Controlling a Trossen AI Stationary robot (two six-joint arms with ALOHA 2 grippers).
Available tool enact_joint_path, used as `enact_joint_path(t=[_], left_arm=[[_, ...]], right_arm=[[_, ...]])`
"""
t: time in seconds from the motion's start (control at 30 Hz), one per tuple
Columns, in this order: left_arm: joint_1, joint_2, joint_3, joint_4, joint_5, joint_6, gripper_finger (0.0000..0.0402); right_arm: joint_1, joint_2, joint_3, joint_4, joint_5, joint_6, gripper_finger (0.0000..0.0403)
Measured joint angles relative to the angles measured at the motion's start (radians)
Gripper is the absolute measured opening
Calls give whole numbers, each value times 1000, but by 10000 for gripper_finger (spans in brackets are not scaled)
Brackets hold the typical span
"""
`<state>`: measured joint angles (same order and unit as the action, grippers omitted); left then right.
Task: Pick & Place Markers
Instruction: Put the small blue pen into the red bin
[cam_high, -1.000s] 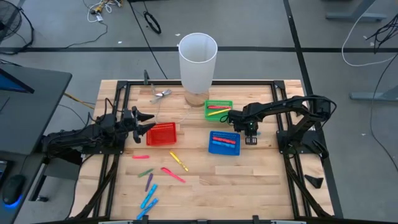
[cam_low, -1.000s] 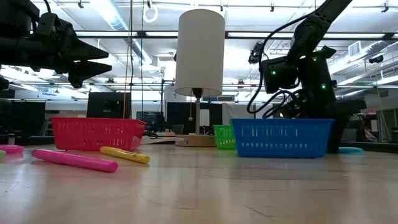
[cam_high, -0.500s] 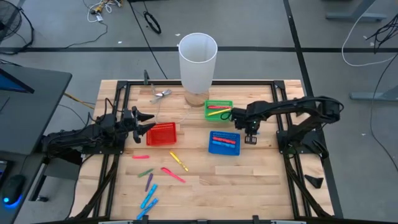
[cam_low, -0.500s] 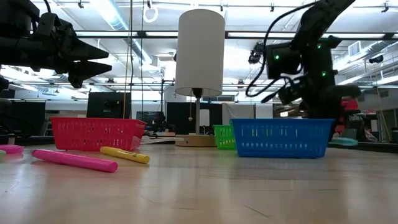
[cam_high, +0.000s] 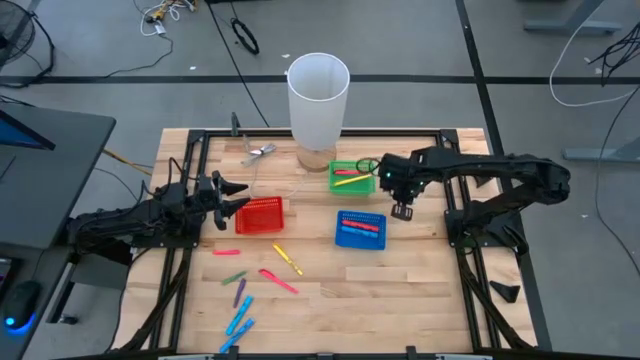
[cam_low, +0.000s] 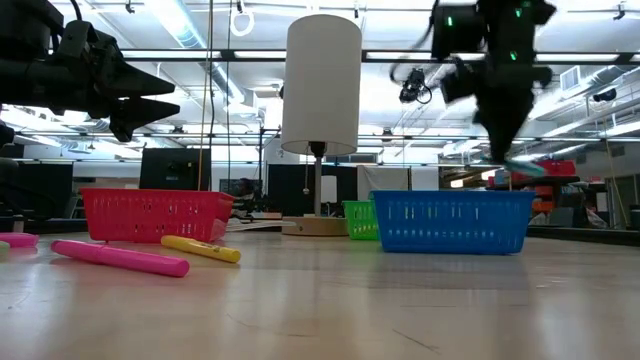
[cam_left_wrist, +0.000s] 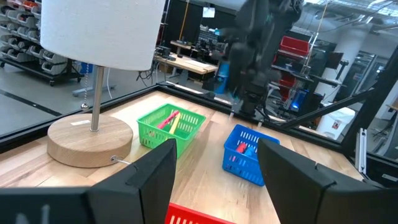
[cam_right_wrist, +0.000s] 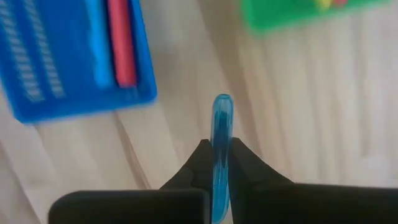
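- The right claw (cam_right_wrist: 221, 163) pinches a light blue marker (cam_right_wrist: 221, 134), raised above the desk (cam_high: 400, 290) between the blue basket (cam_high: 360, 229) and green basket (cam_high: 351, 176).
- The left claw (cam_high: 232, 196) hangs wide apart, empty, beside the red basket (cam_high: 260, 215).
- Other markers (cam_high: 278, 281) lie loose on the desk.

Grey floor (cam_high: 100, 40) with dark seams and loose cables (cam_high: 590, 70) — beyond, ceiling strip lights (cam_low: 190, 25), storage shelves (cam_left_wrist: 22, 37), red cabinets (cam_left_wrist: 298, 53).

Bare tabletop (cam_high: 400, 280) free; lamp (cam_high: 318, 100) blocks rear.
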<state>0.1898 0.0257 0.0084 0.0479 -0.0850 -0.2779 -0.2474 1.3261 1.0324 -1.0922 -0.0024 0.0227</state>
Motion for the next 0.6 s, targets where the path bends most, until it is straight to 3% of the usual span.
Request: enact_joint_path(t=[0.3, 0.6], left_arm=[[0, 0, 0, 0, 0, 0, 232], [0, 0, 0, 0, 0, 0, 232]], right_arm=[[18, -19, 280, 16, -9, 3, 13], [80, -19, 443, 199, -109, 25, 13]])
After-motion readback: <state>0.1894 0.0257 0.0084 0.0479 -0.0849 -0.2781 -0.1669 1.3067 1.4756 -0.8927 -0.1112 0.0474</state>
